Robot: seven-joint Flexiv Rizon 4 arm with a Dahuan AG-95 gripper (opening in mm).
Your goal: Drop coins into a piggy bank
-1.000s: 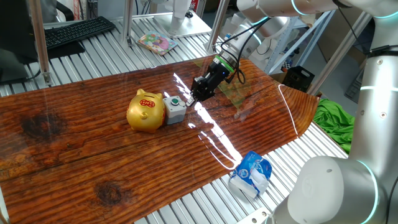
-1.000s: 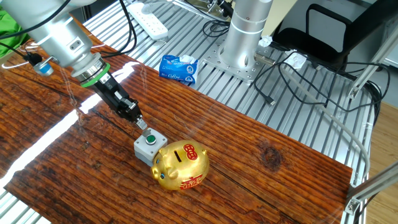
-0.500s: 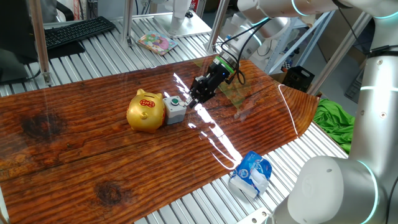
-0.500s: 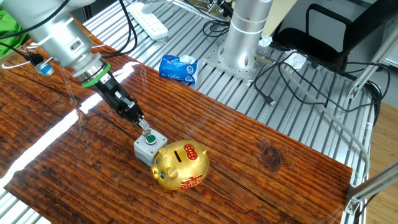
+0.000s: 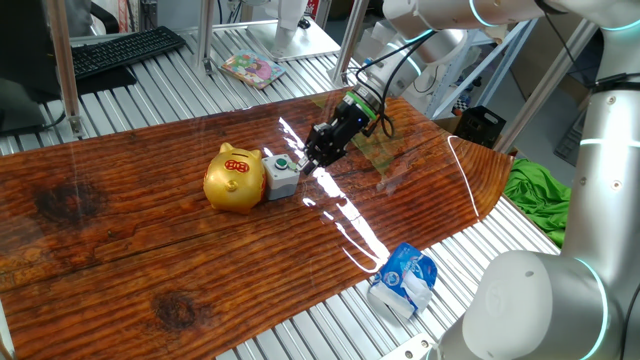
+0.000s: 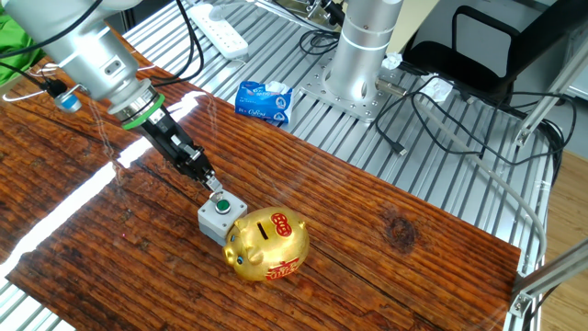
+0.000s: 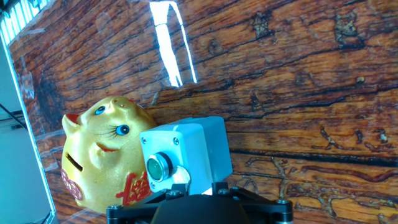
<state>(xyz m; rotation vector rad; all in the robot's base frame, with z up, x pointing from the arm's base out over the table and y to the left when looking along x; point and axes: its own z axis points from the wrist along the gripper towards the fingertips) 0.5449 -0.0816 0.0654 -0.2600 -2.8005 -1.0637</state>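
The gold piggy bank point(image 5: 233, 178) point(image 6: 268, 244) stands on the wooden board, with its slot and red marks on top. In the hand view the piggy bank point(image 7: 102, 162) shows its face at lower left. My gripper point(image 5: 306, 160) point(image 6: 210, 182) points down at an angle, its narrow tips just above the far edge of a small grey box with a green button point(image 5: 281, 175) point(image 6: 220, 217) point(image 7: 186, 155). That box touches the bank's side. The fingers look close together; I cannot make out a gap between them. A coin shows at the fingertips.
A blue and white packet point(image 5: 403, 280) point(image 6: 264, 99) lies on the metal slats beyond the board's edge. A green cloth point(image 5: 535, 195), a keyboard point(image 5: 125, 50), a power strip point(image 6: 220, 26) and the arm's base point(image 6: 363, 55) surround the board.
The gripper has moved very slightly sideways. The bank and the box have not moved.
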